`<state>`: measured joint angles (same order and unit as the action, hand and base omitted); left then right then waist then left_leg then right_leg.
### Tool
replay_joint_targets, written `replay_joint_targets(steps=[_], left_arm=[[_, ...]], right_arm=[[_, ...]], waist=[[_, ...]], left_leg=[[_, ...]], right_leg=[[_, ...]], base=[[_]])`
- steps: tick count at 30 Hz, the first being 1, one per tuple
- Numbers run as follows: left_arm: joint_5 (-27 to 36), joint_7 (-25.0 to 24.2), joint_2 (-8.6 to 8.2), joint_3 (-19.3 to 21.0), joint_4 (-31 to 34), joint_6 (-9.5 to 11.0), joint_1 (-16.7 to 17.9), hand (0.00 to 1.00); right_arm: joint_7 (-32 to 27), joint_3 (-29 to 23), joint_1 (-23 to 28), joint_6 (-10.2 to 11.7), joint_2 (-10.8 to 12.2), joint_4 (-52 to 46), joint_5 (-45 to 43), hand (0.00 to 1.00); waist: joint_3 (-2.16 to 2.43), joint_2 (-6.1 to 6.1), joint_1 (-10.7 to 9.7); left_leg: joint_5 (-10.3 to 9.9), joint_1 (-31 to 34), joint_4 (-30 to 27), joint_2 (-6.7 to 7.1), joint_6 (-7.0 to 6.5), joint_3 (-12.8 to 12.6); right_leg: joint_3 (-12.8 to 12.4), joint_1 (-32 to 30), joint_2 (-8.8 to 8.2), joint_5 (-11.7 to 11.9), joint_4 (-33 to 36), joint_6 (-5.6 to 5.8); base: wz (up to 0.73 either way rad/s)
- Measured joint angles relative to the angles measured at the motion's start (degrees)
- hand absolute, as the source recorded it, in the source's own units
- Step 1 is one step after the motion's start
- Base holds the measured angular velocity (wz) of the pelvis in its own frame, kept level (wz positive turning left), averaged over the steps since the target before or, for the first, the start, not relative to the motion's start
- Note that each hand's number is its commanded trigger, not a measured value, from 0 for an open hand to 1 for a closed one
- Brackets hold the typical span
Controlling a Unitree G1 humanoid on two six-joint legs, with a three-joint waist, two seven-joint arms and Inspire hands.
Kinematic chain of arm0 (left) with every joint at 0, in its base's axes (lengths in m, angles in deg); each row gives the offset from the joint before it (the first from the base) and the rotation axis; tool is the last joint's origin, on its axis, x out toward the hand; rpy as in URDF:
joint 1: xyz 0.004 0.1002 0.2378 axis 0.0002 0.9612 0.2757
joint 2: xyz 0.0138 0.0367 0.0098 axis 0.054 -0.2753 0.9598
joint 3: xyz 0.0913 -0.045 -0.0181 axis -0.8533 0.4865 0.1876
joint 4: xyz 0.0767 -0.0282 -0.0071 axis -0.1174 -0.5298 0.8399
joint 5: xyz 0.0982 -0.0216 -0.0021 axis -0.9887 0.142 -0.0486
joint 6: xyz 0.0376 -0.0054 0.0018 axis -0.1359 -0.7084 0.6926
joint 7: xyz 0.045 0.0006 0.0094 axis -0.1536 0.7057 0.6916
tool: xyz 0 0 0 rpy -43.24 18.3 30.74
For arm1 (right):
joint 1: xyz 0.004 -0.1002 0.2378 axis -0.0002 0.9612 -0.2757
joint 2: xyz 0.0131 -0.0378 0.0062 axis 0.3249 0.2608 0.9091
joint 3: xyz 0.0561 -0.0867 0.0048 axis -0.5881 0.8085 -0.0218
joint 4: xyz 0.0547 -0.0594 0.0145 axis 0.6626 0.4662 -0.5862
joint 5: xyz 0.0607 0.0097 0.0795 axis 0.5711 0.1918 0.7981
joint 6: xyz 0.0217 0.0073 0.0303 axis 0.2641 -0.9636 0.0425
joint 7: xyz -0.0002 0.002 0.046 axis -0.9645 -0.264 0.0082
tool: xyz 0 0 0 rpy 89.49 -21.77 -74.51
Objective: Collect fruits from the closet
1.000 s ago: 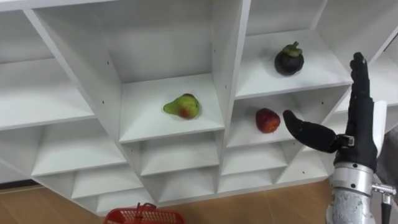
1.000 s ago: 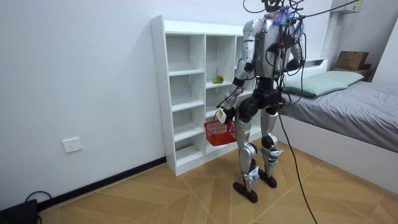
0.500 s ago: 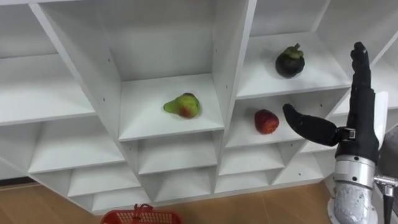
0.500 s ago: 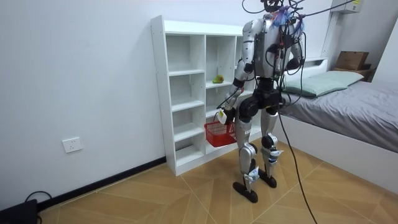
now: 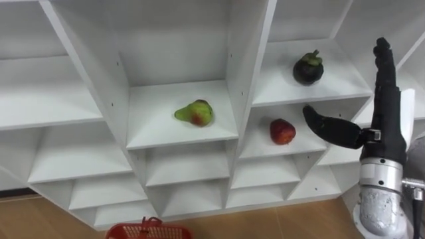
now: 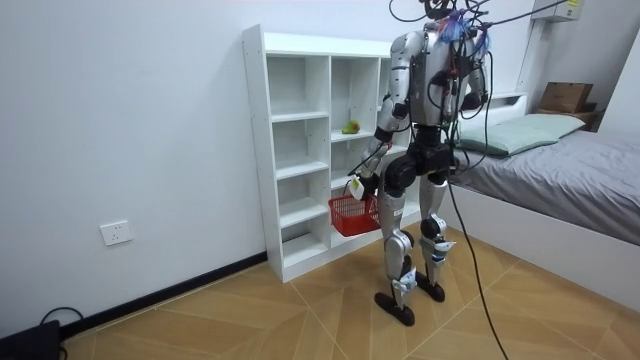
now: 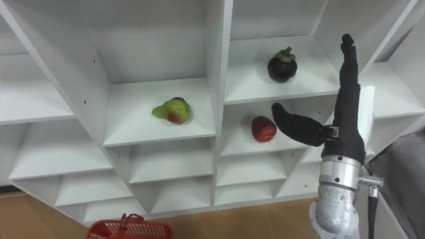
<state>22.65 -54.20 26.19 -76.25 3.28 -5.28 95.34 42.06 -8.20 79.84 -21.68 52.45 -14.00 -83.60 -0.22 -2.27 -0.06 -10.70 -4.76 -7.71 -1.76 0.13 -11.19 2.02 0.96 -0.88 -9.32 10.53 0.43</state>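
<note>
A white closet point(image 6: 300, 150) of open compartments stands before me. In a middle compartment lies a green-red pear point(image 5: 194, 113). A red apple point(image 5: 282, 131) rests one compartment to the right and slightly lower, and a dark mangosteen point(image 5: 308, 68) sits on the shelf above it. My right hand point(image 5: 384, 136) is raised in front of the right column, open, fingers straight up and thumb pointing left, just right of the apple without touching it. A red basket point(image 5: 147, 230) hangs low at my left, held off the floor by my left hand point(image 6: 357, 185).
The other closet compartments hold nothing. A bed point(image 6: 560, 170) with a pillow and a cardboard box point(image 6: 565, 96) stands to my right, at the room view's right. The wooden floor point(image 6: 250, 320) around my feet is bare.
The eye view has shifted a little. My right hand has risen slightly, so its thumb is now level with the apple. The fruits have not moved.
</note>
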Motion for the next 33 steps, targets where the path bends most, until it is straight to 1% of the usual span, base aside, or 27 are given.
replay_joint_targets(steps=[3,4,9,13,21,25,30,33], left_arm=[[0.0,0.0,0.17,0.1,0.0,0.0,0.0,1.00],[-0.1,0.0,0.14,0.1,0.0,0.0,0.1,1.00],[-0.9,0.0,0.15,1.5,0.0,0.0,0.1,1.00],[-1.0,0.1,0.10,2.3,0.0,0.0,0.2,1.00],[-1.1,0.1,0.02,2.3,-0.1,0.0,0.2,1.00],[-1.5,0.1,0.03,2.4,-0.1,0.0,0.2,1.00],[-1.5,0.1,0.02,2.3,-0.2,0.0,0.2,1.00],[-1.2,0.1,0.02,2.3,-0.5,0.0,0.2,1.00]], right_arm=[[0.1,0.0,-0.3,0.0,-1.1,0.1,0.2,0.00],[0.3,0.0,-1.1,0.0,-1.1,0.3,0.3,0.00],[1.7,-0.5,-3.5,0.0,-1.2,0.3,0.4,0.00],[2.0,-2.1,-5.8,0.0,-1.2,1.7,0.4,0.00],[2.1,-2.7,-6.5,0.0,-1.2,1.9,0.4,0.00],[3.3,-2.9,-6.7,0.0,-1.2,2.2,2.2,0.00],[4.4,-2.8,-7.8,-0.1,-1.2,3.2,2.7,0.00],[4.5,-2.8,-9.5,-0.5,-1.2,5.4,4.1,0.00]], waist=[[-0.27,-0.35,0.6],[-0.30,-0.35,0.6],[-0.18,-0.27,0.6],[-0.14,-0.23,0.6],[-0.02,-0.27,0.6],[0.14,-0.22,0.6],[0.11,-0.25,0.6],[0.04,-0.38,0.6]], left_leg=[[0.0,0.3,0.0,0.01,0.00,0.4],[0.0,0.3,0.0,0.01,0.00,0.5],[0.0,0.9,0.0,0.01,0.00,1.1],[0.0,0.9,0.0,0.01,0.01,1.5],[0.0,1.0,-0.1,0.00,0.02,1.9],[0.0,1.0,-0.3,-0.01,0.02,1.9],[0.0,1.0,-0.7,-0.09,0.04,2.0],[0.0,0.9,-0.9,-0.11,0.04,2.0]], right_leg=[[0.5,0.1,-0.06,0.0,-0.1,0.00],[0.5,0.1,-0.06,0.0,-0.3,0.00],[1.3,0.1,-0.11,0.0,-0.8,-0.04],[1.5,0.1,-0.11,0.0,-0.8,-0.06],[1.9,0.1,-0.16,0.1,-0.8,-0.11],[2.1,0.2,-0.18,0.2,-0.7,-0.20],[2.3,0.4,-0.18,0.3,-0.5,-0.28],[2.3,0.6,-0.18,0.4,-0.5,-0.28]], base=[[0.07],[0.06],[0.07],[0.01],[0.00],[0.00],[0.00],[0.00]])
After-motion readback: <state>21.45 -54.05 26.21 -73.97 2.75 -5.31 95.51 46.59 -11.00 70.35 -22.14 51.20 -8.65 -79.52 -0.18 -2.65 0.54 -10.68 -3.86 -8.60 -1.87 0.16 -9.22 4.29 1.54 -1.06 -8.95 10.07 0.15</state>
